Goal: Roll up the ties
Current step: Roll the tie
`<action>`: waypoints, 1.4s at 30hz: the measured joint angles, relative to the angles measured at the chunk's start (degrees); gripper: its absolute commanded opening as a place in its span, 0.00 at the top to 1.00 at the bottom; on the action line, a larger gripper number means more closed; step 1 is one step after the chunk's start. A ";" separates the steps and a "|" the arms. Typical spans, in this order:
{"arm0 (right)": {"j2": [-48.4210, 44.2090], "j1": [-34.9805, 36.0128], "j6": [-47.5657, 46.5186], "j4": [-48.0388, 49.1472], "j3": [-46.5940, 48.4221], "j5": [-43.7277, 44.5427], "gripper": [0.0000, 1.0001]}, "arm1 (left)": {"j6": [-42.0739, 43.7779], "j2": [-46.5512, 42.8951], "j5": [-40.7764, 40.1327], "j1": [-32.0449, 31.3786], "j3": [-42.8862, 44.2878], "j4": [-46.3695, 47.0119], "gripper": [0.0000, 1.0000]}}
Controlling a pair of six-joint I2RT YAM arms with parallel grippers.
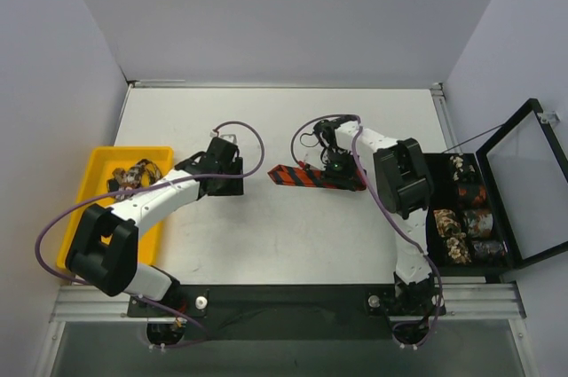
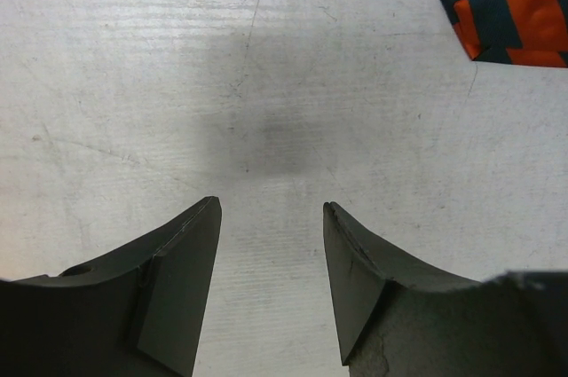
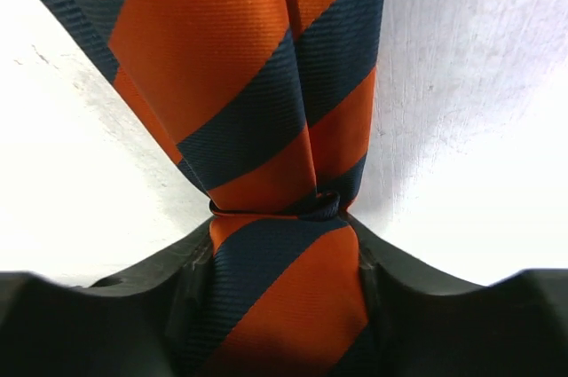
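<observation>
A long orange-and-navy striped necktie [image 1: 297, 176] [image 2: 510, 13] [image 3: 257, 84] of woven fabric lies flat near the middle of the white desk [image 1: 284, 244], running left to right, its pointed end toward the left arm. The right hand [image 1: 339, 175] [image 3: 284, 217] is down on the necktie's right-hand portion, and the right wrist view shows its two dark fingers [image 3: 177, 279] pressed against the cloth on either side, the fabric gathered into a small fold at their tips. The left hand [image 1: 222, 184] [image 2: 271, 208] hangs over bare desk just left of the necktie's pointed end, its fingers [image 2: 191, 244] moderately apart with nothing between them; the tip of the necktie shows in the upper right corner of the left wrist view, clear of the fingers. At the desk's left edge a yellow plastic bin [image 1: 93, 168] holds a loose brown, cream and black patterned tie [image 1: 135, 173]. At the right edge a black compartmented case [image 1: 470, 268], its glass-panelled lid [image 1: 524, 182] swung open, holds several rolled patterned ties [image 1: 457, 235]. Thin purple cables [image 1: 253, 142] loop along both arms.
</observation>
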 measured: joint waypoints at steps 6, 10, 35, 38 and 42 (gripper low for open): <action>0.00 0.46 1.92 -0.13 0.00 0.11 0.60 | 0.55 -0.35 0.28 1.18 -1.11 0.00 0.39; 0.04 1.75 3.72 -0.55 0.24 0.04 0.59 | 1.40 -0.76 0.33 2.95 -2.12 0.15 0.40; -26.23 2.19 26.56 1.99 10.58 -7.30 0.00 | -2.43 -2.51 2.60 -1.05 7.08 -1.03 0.03; -36.35 -1.05 33.77 7.28 2.12 -7.78 0.00 | -3.34 -1.27 1.90 -5.22 10.93 -0.96 0.03; -48.70 -2.80 45.16 13.29 -11.47 -7.21 0.00 | -4.66 2.67 1.79 -9.92 15.72 -0.70 0.03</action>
